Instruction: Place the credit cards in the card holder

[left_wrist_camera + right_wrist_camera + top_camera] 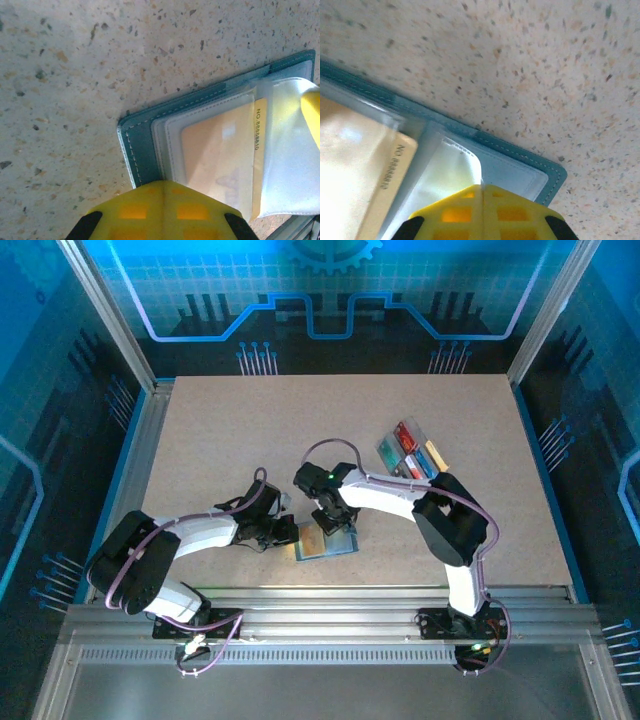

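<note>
1. The card holder (325,543) is lying open on the table (250,430), near the front edge and between the two arms.
2. The left gripper (284,533) is resting at the left side of the card holder. In the left wrist view its yellow fingers are pressed together with no gap, and their tips are sitting at the stitched border of the holder.
3. The right gripper (335,523) is standing over the far right part of the card holder. In the right wrist view its yellow fingers are also clenched together.
4. A clear plastic sleeve (445,170) is lifting a little from the pale inside of the holder. Its edge is running up to the seam between the right fingers. It is maybe pinched there, but I cannot tell this for sure.
5. One orange credit card (215,150) is sitting inside a clear pocket of the holder, and a printed number is showing along its edge.
6. The other credit cards (410,452), red, teal, blue and yellow, are lying close together on the far right part of the table, well apart from the holder.
</note>
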Robot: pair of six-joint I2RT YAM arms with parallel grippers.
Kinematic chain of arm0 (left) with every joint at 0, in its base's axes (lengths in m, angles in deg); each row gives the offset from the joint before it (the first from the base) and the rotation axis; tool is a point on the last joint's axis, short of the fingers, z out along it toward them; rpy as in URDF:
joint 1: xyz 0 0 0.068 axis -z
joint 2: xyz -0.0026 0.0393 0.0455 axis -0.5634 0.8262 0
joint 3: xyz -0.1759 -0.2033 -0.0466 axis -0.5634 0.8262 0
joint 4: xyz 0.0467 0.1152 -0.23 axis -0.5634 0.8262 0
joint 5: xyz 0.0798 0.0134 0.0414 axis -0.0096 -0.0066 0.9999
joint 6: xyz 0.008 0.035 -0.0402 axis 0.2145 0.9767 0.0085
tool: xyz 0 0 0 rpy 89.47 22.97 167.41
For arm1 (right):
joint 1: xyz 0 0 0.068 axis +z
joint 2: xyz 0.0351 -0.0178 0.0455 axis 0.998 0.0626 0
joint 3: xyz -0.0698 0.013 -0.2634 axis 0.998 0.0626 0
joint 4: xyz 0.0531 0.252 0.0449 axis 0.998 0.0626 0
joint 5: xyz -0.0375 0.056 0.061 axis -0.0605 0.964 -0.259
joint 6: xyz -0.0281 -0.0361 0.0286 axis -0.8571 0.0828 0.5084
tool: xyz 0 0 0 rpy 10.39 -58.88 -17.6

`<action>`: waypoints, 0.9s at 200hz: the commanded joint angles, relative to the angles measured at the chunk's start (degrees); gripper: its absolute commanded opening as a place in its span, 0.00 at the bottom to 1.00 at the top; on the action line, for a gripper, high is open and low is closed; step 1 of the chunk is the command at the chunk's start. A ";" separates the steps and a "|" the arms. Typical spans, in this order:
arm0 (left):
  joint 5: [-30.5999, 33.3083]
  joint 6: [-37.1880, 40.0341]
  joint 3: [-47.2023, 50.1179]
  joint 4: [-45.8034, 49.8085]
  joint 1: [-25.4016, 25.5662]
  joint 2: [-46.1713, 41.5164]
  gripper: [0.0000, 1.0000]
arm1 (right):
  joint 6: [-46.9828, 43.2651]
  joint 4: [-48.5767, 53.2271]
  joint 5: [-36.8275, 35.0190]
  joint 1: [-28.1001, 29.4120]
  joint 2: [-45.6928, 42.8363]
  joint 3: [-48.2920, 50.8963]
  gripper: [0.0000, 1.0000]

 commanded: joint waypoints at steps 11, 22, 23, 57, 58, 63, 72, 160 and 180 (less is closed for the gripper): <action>4.18 -0.41 1.80 4.80 0.85 0.55 0.00 | -1.34 4.56 -1.00 2.63 -0.07 -4.28 0.00; 4.18 -0.55 1.78 4.72 0.99 0.55 0.00 | -1.45 4.94 -0.67 2.96 0.14 -5.07 0.00; 4.18 -0.53 1.78 4.72 1.03 0.57 0.00 | -1.45 4.99 -0.62 2.99 0.21 -5.12 0.00; 4.15 -0.77 1.69 4.45 1.51 0.79 0.00 | -1.20 4.90 2.77 3.06 1.28 -7.22 0.05; 4.12 -0.77 1.69 4.45 1.51 0.78 0.00 | -1.15 4.88 2.90 3.05 1.30 -7.29 0.06; 4.18 -0.85 1.69 4.49 1.51 0.70 0.00 | -1.03 4.82 3.34 2.99 1.46 -7.53 0.07; 4.17 -0.87 1.75 4.36 1.55 0.62 0.00 | -0.58 4.52 4.14 3.02 1.60 -7.84 0.09; 4.03 -1.27 2.39 4.36 1.51 -0.64 0.00 | 7.04 -9.77 20.97 -0.89 -2.39 2.46 0.35; 3.92 -1.31 2.48 4.19 1.51 -0.50 0.00 | 8.09 -11.26 22.61 -1.01 -3.99 4.51 0.39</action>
